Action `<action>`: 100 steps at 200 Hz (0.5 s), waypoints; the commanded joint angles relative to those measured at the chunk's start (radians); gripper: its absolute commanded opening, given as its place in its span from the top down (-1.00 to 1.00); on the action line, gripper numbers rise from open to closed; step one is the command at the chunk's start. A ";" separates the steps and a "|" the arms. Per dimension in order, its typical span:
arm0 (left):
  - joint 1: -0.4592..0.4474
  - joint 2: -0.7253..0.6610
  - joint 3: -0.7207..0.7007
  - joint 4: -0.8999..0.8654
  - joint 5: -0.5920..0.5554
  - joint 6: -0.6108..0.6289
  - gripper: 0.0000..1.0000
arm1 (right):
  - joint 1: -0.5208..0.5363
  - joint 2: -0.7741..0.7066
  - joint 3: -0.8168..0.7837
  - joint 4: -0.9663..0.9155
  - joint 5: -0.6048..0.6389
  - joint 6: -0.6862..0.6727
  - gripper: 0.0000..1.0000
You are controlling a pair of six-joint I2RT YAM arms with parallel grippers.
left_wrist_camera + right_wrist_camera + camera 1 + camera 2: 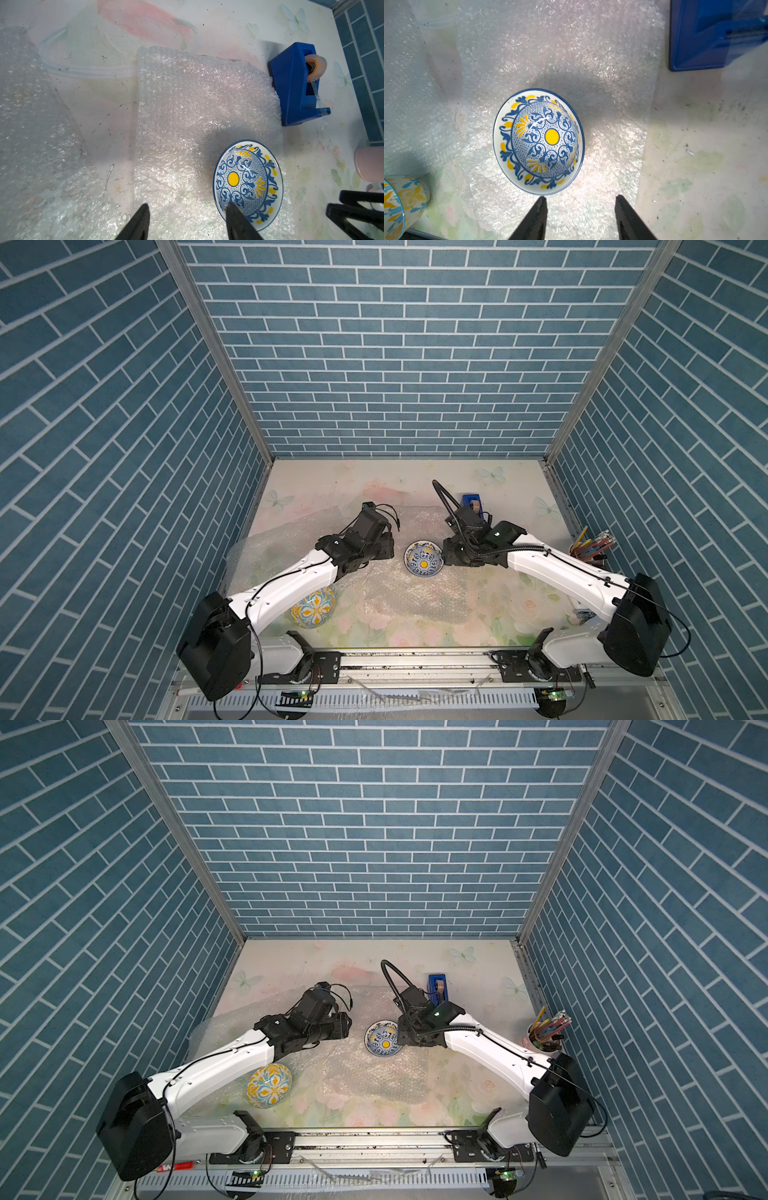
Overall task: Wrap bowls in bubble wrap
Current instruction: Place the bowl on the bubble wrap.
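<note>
The blue-and-white bowl point(424, 563) point(383, 1038) with a yellow centre dot stands upright on a flat sheet of bubble wrap point(415, 597) point(571, 62). My right gripper point(581, 197) point(446, 556) is open just beside the bowl's point(538, 141) rim, with only wrap between its fingers. My left gripper point(188, 205) point(384, 549) is open on the other side, a small gap from the bowl point(247, 187). A second bubble wrap sheet point(270, 547) point(31, 124) lies under the left arm. The yellow-and-blue floral bowl point(313, 608) point(269, 1085) point(402, 199) sits near the front left, partly hidden by that arm.
A blue tape dispenser point(471, 502) point(297, 83) stands at the far edge of the bowl's sheet, behind the right wrist. A pink cup of pencils point(590, 549) point(544, 1036) is by the right wall. Brick-pattern walls close in three sides.
</note>
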 commanded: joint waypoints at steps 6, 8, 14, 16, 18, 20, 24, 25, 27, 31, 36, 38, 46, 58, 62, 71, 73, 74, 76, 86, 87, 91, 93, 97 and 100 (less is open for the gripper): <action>0.008 0.054 0.010 0.022 0.035 0.007 -0.25 | 0.019 -0.099 -0.046 -0.122 0.036 0.024 -0.26; 0.008 0.060 0.013 0.022 0.039 0.008 -0.25 | 0.020 -0.105 -0.053 -0.122 0.035 0.028 -0.28; 0.008 0.078 0.021 0.025 0.050 0.008 -0.25 | 0.022 -0.133 -0.073 -0.121 0.027 0.034 -0.33; 0.008 0.083 0.024 0.027 0.055 0.010 -0.25 | 0.023 -0.141 -0.081 -0.120 0.025 0.036 -0.35; 0.008 0.089 0.026 0.030 0.058 0.011 -0.25 | 0.024 -0.148 -0.088 -0.118 0.021 0.038 -0.38; 0.008 0.096 0.028 0.032 0.060 0.013 -0.25 | 0.024 -0.155 -0.097 -0.117 0.019 0.039 -0.41; 0.008 0.108 0.033 0.039 0.065 0.015 -0.25 | 0.025 -0.168 -0.110 -0.114 0.015 0.043 -0.44; 0.008 0.111 0.034 0.040 0.066 0.017 -0.25 | 0.025 -0.171 -0.113 -0.114 0.014 0.044 -0.45; 0.008 0.118 0.036 0.041 0.068 0.017 -0.26 | 0.026 -0.176 -0.119 -0.113 0.013 0.046 -0.46; 0.008 0.131 0.041 0.045 0.070 0.018 -0.26 | 0.025 -0.184 -0.132 -0.113 0.010 0.051 -0.46; 0.008 0.148 0.049 0.050 0.077 0.021 -0.26 | 0.026 -0.194 -0.148 -0.110 0.006 0.057 -0.47; 0.008 0.154 0.052 0.052 0.077 0.022 -0.26 | 0.027 -0.196 -0.155 -0.108 0.003 0.060 -0.47; 0.008 0.182 0.069 0.050 0.084 0.027 -0.25 | 0.029 -0.203 -0.185 -0.093 -0.017 0.075 -0.47; 0.008 0.223 0.103 0.038 0.088 0.033 -0.21 | 0.038 -0.187 -0.230 -0.071 -0.060 0.112 -0.47; 0.008 0.235 0.115 0.035 0.090 0.037 -0.19 | 0.044 -0.180 -0.243 -0.064 -0.073 0.124 -0.47; 0.008 0.252 0.133 0.035 0.090 0.043 -0.15 | 0.077 -0.154 -0.266 -0.048 -0.091 0.152 -0.47; 0.008 0.256 0.137 0.037 0.089 0.045 -0.15 | 0.085 -0.149 -0.270 -0.047 -0.091 0.159 -0.47; 0.008 0.257 0.138 0.038 0.091 0.046 -0.15 | 0.088 -0.146 -0.272 -0.046 -0.091 0.162 -0.47; 0.008 0.259 0.139 0.039 0.090 0.049 -0.14 | 0.096 -0.140 -0.275 -0.044 -0.090 0.168 -0.47; 0.008 0.265 0.142 0.053 0.080 0.050 -0.14 | 0.131 -0.109 -0.290 -0.040 -0.088 0.198 -0.46; 0.008 0.265 0.142 0.054 0.078 0.050 -0.13 | 0.132 -0.106 -0.291 -0.040 -0.088 0.201 -0.46; 0.008 0.265 0.144 0.054 0.072 0.050 -0.13 | 0.141 -0.095 -0.297 -0.038 -0.088 0.214 -0.46; 0.008 0.264 0.144 0.055 0.069 0.050 -0.13 | 0.143 -0.089 -0.301 -0.037 -0.089 0.221 -0.45; 0.008 0.263 0.144 0.054 0.066 0.049 -0.13 | 0.149 -0.078 -0.309 -0.035 -0.092 0.234 -0.44; 0.008 0.261 0.145 0.054 0.066 0.049 -0.13 | 0.149 -0.072 -0.315 -0.033 -0.095 0.246 -0.42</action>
